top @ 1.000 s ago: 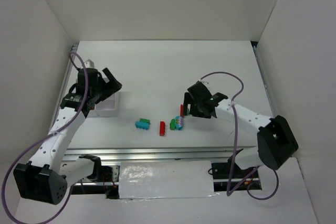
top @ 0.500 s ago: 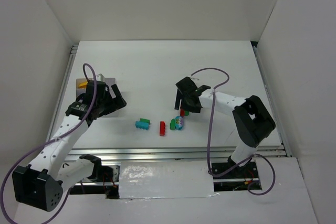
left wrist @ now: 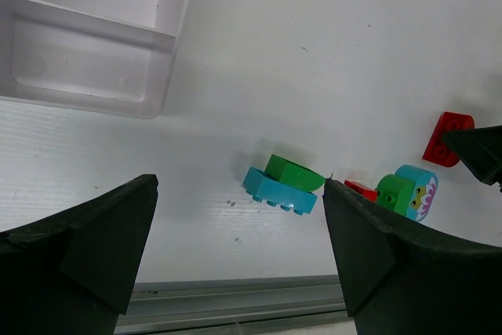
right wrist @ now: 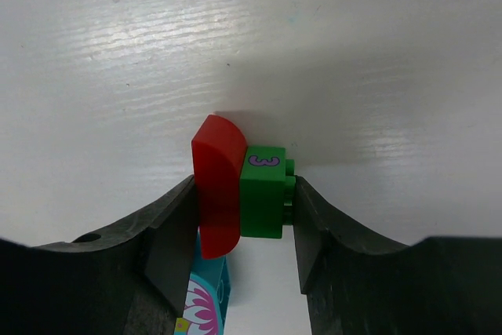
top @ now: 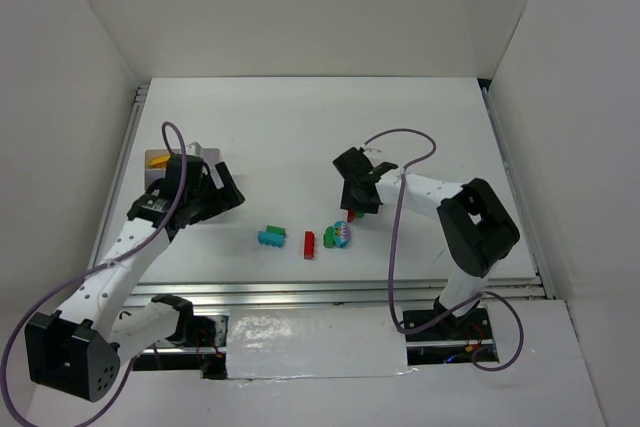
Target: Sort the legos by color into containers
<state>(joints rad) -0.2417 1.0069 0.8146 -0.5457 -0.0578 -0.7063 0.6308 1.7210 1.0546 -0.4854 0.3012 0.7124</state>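
Pressure from two sides pins the red-and-green plastic brick pair (right wrist: 235, 178) low over the white bench (right wrist: 353, 52). The right gripper (right wrist: 243, 198) is clamped on it, one pad on the curved red face and the other on the green studs, which looks like a grasp squared up for lifting. I cannot tell whether the pair has left the surface. Because the two colours are joined, they will probably need separating before either suits a compartment. Just beside it lies a teal oval brick with a flower print (right wrist: 205, 304), and farther left a teal studded brick topped by a green one (left wrist: 282, 188). The left gripper (left wrist: 239, 217) hangs wide open and empty near the white translucent organiser tray (left wrist: 161, 76), apparently placed to reach those loose bricks.
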